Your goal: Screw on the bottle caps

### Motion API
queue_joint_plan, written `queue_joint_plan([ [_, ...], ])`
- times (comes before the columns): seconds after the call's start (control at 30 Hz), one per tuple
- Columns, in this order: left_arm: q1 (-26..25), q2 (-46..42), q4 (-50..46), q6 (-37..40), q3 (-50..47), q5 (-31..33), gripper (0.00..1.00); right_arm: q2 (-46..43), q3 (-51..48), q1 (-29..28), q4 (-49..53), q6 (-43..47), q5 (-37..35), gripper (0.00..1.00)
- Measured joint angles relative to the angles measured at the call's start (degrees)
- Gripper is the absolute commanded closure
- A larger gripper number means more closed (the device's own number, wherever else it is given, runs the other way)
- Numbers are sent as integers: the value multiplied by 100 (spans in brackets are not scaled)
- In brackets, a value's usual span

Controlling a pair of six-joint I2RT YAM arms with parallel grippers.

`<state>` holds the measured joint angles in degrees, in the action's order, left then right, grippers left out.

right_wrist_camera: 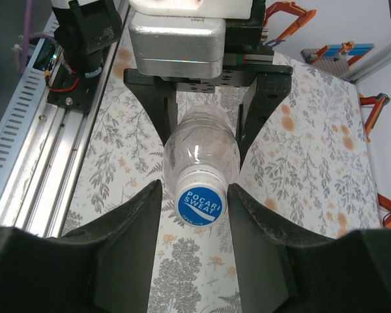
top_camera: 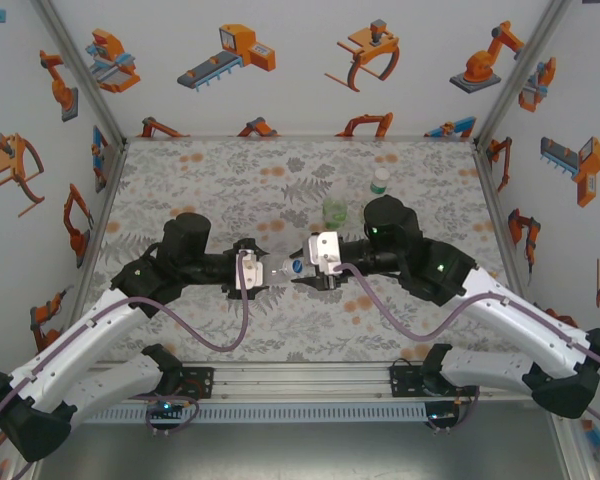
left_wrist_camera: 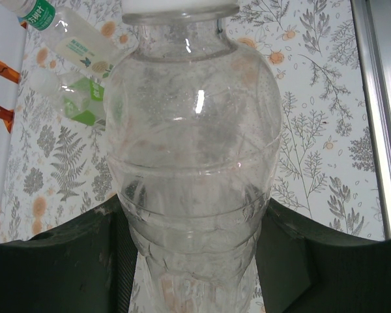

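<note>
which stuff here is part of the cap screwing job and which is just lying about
Job: clear bottle in left gripper, blue cap at right gripper, green-tinted bottle, green-label bottle.
Lying about: floral mat, robot wall pictures.

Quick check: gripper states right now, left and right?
Left gripper: closed, holding the clear bottle.
Right gripper: fingers close on both sides of the blue cap; whether it grips cannot be told.

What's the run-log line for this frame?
step: capping | left pincer: shut on clear bottle, held roughly upright | right pincer: astride blue cap on bottle mouth, grip unclear
</note>
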<state>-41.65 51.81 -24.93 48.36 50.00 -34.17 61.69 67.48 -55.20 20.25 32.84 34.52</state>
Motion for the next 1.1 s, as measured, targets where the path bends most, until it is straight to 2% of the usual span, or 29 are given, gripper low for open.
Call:
queue_joint_plan([
  [0.23,0,-13,-9,0,0,-2,100,44,0,0,-17,0,-7,62],
  [0.5,0,-22,-17,0,0,-4,100,44,0,0,-76,-76,-133,85],
  [0.63,0,-22,57,-7,0,208,100,-39,-192,0,-415,-496,-402,96],
  [0.7,0,-22,70,-9,0,365,100,-96,-382,0,-702,-855,-579,100],
  [0.8,0,-22,81,-13,-2,610,100,-133,-682,0,-1281,-1810,-940,100],
  [1.0,13,-24,90,-116,-68,999,100,-136,-1325,-11,-2540,-4409,-1773,100],
  [1.1,35,-22,66,-173,-74,1132,100,-140,-1504,-131,-2820,-5523,-2389,100],
])
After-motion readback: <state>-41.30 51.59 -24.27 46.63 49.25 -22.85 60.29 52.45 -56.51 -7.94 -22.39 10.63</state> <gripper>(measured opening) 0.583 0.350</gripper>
